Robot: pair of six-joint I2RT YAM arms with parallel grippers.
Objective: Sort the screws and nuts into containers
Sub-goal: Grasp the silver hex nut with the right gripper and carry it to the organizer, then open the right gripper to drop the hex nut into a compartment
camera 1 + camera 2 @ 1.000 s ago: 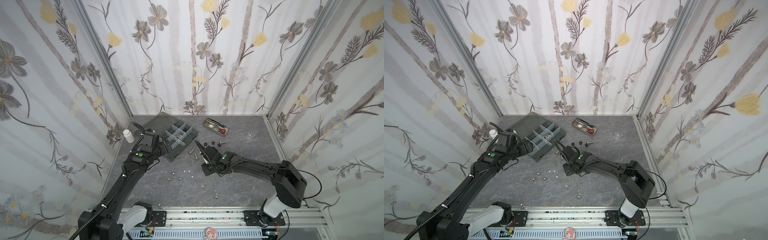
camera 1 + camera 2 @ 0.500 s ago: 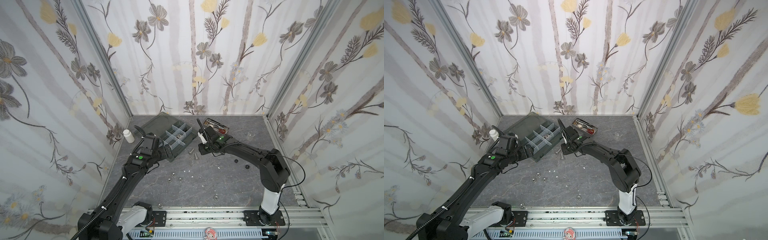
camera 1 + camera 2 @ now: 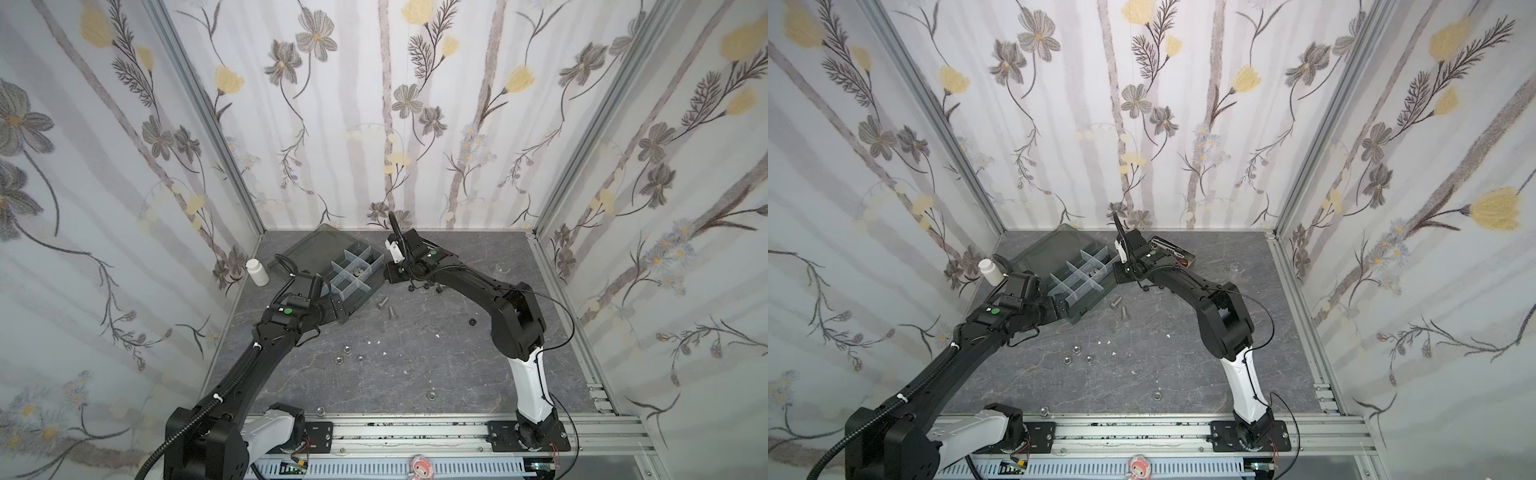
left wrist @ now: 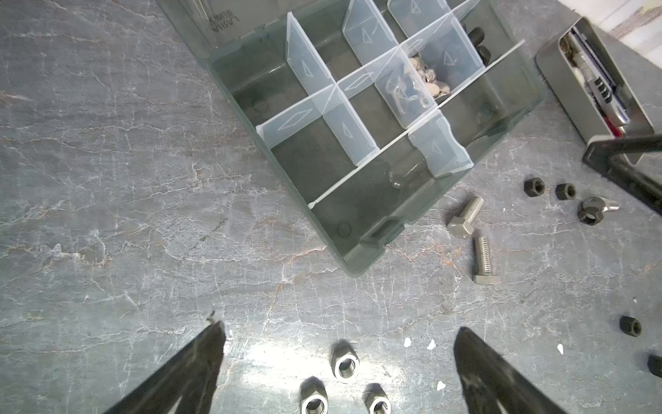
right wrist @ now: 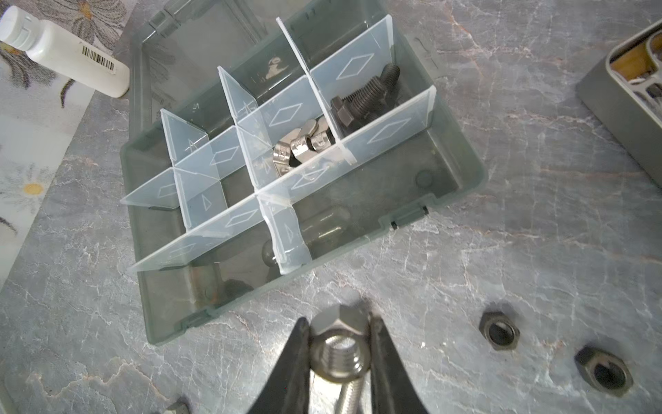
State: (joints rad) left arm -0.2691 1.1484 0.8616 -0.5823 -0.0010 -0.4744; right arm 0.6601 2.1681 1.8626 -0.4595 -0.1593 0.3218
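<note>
The grey veined table (image 3: 415,374) carries the open organizer box (image 3: 359,305) at its back left. The lid is laid open behind the box, and translucent dividers mark out the compartments (image 5: 394,186).

Your left gripper (image 4: 338,328) hangs by the box's near corner, its jaws spread wide with nothing between them. Your right gripper (image 5: 338,322) is clamped on a silver nut (image 5: 338,353) whose threaded bore faces the wrist camera. It holds the nut above the table, just outside the box's front wall.

A metal tin (image 3: 1173,251) of tools sits at the back, partly hidden by the right arm in a top view. A white bottle (image 3: 257,272) sits at the table's left edge, near the box.

Inside the box, black screws (image 5: 365,96) lie in one end compartment. The neighbouring compartment holds silver pieces (image 5: 301,147) too jumbled for you to identify.

Two silver screws (image 4: 464,217) lie on the table just beside the box. Three silver nuts (image 4: 344,363) sit close together near the left gripper, and black nuts (image 5: 499,331) are scattered near the right one.
</note>
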